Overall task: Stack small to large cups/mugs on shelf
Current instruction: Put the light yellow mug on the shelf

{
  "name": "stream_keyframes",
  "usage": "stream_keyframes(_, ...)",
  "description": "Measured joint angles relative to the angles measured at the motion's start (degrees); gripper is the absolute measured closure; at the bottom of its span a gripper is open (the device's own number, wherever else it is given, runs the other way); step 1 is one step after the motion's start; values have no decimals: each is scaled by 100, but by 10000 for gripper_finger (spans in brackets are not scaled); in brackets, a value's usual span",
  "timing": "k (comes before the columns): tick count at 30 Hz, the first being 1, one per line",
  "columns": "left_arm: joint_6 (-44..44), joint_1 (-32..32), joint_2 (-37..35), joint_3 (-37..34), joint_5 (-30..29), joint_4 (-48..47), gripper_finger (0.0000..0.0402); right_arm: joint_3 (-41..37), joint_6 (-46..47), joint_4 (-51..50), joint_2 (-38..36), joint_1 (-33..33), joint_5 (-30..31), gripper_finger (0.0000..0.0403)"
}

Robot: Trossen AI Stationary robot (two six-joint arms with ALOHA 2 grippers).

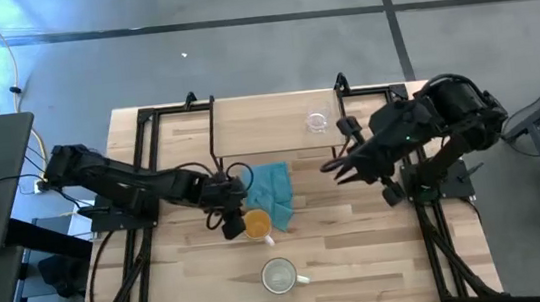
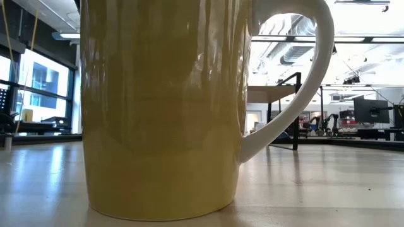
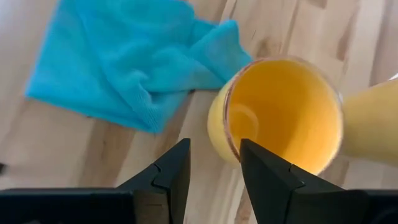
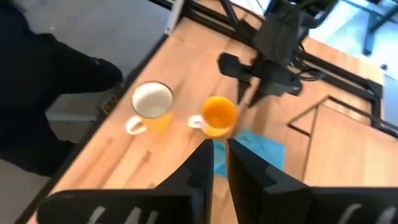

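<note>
The counter [image 1: 382,260] is a wide wooden top with a black frame, and the orange mug [image 1: 256,223] near its middle serves as the landmark. The shelf [image 1: 267,121], a pale board on thin black legs, runs along the counter's far edge, well beyond the orange mug. The teal cloth [image 1: 272,193] lies crumpled just beside the orange mug, on its far side, its edge nearly touching the mug. The cream mug [image 1: 279,276] stands upright nearer the front edge than the orange mug, apart from it, handle toward the right arm's side. The clear glass cup [image 1: 317,122] stands on the shelf, well beyond the orange mug and toward the right.

The left tool [image 1: 228,219] sits right at the orange mug's rim, fingers [image 3: 174,171] spread with a gap, gripping nothing. The right tool [image 1: 337,167] hovers well apart from the orange mug, to the right of the cloth, fingers nearly pressed together and empty.
</note>
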Motion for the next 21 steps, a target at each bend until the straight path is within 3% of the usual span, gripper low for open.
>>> stream_keyframes(21, -1, 29, 420, 0, 225, 428, 273, 0, -158, -147, 2, -35, 21, 370)
